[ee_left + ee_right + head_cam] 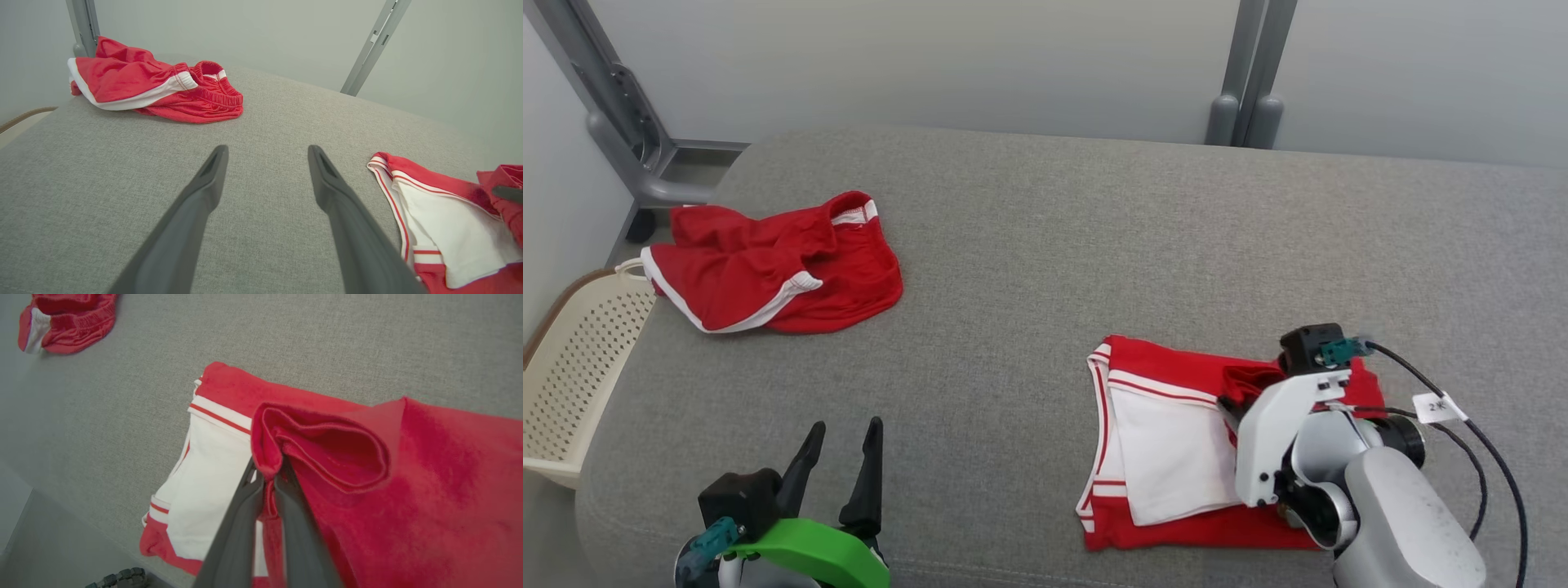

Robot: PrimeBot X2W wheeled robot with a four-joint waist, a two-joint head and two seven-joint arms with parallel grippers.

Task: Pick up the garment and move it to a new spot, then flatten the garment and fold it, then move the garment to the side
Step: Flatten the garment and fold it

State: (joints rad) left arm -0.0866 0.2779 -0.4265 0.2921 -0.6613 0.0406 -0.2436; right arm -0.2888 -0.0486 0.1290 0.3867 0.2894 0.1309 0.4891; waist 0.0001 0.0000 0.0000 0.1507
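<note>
— What is the right gripper (267, 475) doing?
— Its two long dark fingers are pressed almost together, pinching a thick rolled fold of the soft, slightly fuzzy red garment with white panels (429, 465). The fold bulges into a rounded loop just above the fingertips, in the middle of the right wrist view.

— And the rest of that garment?
— It lies as a rough rectangle at the lower right of the head view, on the grey woven upholstered surface (1045, 245). A smooth white panel edged with thin red and white stripes covers its left part. The red cloth spreads to the right under the pale wrist.

— The left gripper (846, 426)?
— Its jaws stand wide, with nothing between the tapered matte fingers. It sits over bare grey weave at the lower left of the head view, well apart from the garment, mounted on a glossy green bracket (809, 551).

— What lies farther out?
— A crumpled pair of shiny red shorts with white trim and a gathered elastic waistband (776, 269) lies in the upper left. At the surface's left edge stands a cream perforated plastic basket (580, 359). Grey metal posts (1250, 73) rise at the top against a pale wall. A small white tag (1437, 406) hangs beside the right wrist.
</note>
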